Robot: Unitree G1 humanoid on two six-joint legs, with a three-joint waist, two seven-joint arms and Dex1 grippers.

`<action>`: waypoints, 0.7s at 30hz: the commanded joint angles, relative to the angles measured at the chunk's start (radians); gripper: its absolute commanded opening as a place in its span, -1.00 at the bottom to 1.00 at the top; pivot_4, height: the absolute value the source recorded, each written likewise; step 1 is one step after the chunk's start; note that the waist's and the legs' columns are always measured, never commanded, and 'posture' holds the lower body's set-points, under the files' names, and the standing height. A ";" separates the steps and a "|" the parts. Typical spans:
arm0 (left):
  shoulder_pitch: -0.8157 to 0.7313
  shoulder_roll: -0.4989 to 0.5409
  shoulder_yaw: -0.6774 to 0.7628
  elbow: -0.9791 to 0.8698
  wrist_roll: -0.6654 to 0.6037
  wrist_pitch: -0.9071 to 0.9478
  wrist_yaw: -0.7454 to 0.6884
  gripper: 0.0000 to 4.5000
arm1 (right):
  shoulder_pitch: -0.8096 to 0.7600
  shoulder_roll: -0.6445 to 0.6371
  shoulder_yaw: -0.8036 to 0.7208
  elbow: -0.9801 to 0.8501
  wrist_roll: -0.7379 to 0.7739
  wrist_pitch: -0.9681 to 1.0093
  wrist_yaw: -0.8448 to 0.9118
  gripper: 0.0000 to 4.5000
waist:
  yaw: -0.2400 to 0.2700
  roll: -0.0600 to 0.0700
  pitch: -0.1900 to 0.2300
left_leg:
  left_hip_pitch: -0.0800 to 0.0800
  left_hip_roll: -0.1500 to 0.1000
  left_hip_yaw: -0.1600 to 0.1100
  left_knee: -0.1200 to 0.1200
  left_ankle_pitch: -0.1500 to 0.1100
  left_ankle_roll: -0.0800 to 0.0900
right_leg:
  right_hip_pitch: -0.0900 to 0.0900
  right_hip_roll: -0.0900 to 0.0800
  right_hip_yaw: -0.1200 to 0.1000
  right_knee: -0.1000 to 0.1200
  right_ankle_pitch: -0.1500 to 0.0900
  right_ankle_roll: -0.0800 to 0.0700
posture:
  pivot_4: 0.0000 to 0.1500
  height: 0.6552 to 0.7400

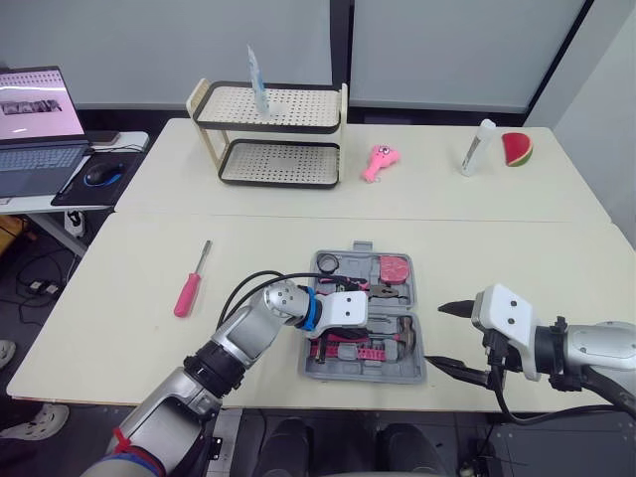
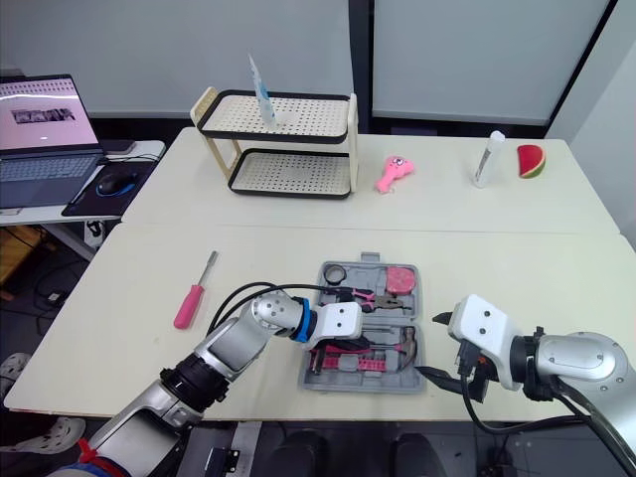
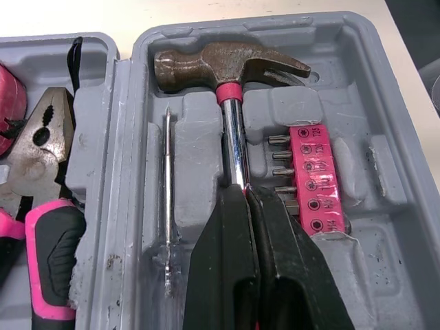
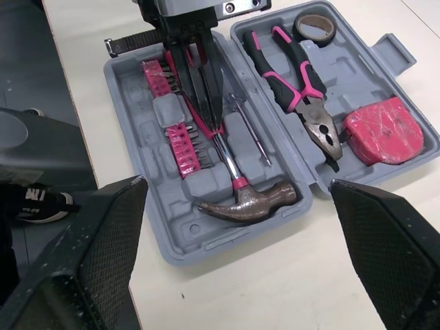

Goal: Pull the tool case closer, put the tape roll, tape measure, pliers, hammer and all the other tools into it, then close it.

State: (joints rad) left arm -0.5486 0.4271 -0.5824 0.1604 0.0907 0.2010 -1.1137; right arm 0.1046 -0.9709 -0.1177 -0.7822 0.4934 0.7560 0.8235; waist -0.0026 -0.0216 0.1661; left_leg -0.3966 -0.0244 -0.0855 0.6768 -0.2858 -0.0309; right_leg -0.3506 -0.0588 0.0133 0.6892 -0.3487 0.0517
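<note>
The grey tool case (image 1: 364,374) lies open near the table's front edge. It holds the tape roll (image 1: 330,264), the pink tape measure (image 1: 395,268), the pliers (image 4: 302,96), a strip of pink bits (image 3: 316,179) and the hammer (image 3: 230,65). My left gripper (image 3: 246,192) reaches into the case and is shut over the hammer's handle, which rests in its slot. To the right of the case, my right gripper (image 1: 447,338) hangs open over the table with nothing between its fingers. A pink-handled screwdriver (image 1: 189,288) lies on the table left of the case.
A two-tier rack (image 1: 268,129) stands at the back. Beside it to the right lie a pink toy (image 1: 380,161), a white tube (image 1: 477,147) and a watermelon slice (image 1: 517,149). A laptop (image 1: 35,129) and mouse (image 1: 102,176) sit on a side desk at the far left.
</note>
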 commanded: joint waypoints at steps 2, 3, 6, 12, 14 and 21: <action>0.035 -0.005 -0.020 0.047 0.037 0.004 0.017 -0.99 | -0.006 -0.003 -0.017 -0.037 0.007 -0.005 -0.007 1.00 | 0.001 0.000 0.000 | 0.001 0.000 0.000 0.000 0.000 0.000 | 0.001 0.000 0.000 0.000 0.000 0.000 | 1.00 0.90; 0.036 -0.006 -0.017 0.044 0.034 0.004 0.017 -0.99 | -0.006 -0.003 -0.016 -0.036 0.006 -0.006 -0.006 1.00 | 0.001 0.000 -0.001 | 0.001 0.000 0.000 0.000 0.000 0.000 | 0.001 0.000 0.000 0.000 0.000 0.000 | 1.00 0.90; 0.040 -0.008 0.022 0.001 -0.004 0.025 0.012 -0.99 | -0.005 -0.005 -0.015 -0.031 0.002 -0.015 -0.002 1.00 | 0.000 0.001 -0.001 | 0.001 0.000 0.000 0.000 0.000 0.000 | 0.002 0.000 0.000 0.000 0.000 0.000 | 1.00 0.90; 0.088 0.068 0.227 -0.215 -0.195 0.131 -0.024 -0.99 | -0.005 0.002 -0.021 -0.013 -0.008 -0.043 0.003 1.00 | -0.006 0.001 -0.001 | -0.001 0.001 0.000 0.000 0.000 0.000 | -0.002 0.001 0.000 0.001 0.000 0.000 | 1.00 0.90; 0.116 0.105 0.314 -0.267 -0.258 0.162 -0.015 -0.99 | -0.002 0.005 -0.030 -0.004 -0.011 -0.062 0.009 1.00 | -0.006 0.001 -0.001 | 0.000 0.001 -0.001 0.000 0.000 0.000 | -0.002 0.001 0.001 0.002 0.000 0.000 | 1.00 0.90; 0.278 0.173 0.736 -0.262 -0.400 0.186 0.180 -0.99 | 0.066 0.051 -0.104 0.123 -0.174 -0.314 -0.035 1.00 | -0.006 0.001 -0.001 | 0.000 0.001 -0.001 -0.001 0.000 0.000 | -0.001 0.000 0.001 0.001 0.000 0.000 | 1.00 0.90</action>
State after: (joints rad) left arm -0.2908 0.5880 0.0514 -0.1052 -0.2872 0.3894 -1.0035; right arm 0.1586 -0.9293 -0.1731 -0.6818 0.3698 0.5273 0.8116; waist -0.0082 -0.0208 0.1654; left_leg -0.3964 -0.0233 -0.0862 0.6763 -0.2859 -0.0308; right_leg -0.3521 -0.0587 0.0139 0.6897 -0.3488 0.0517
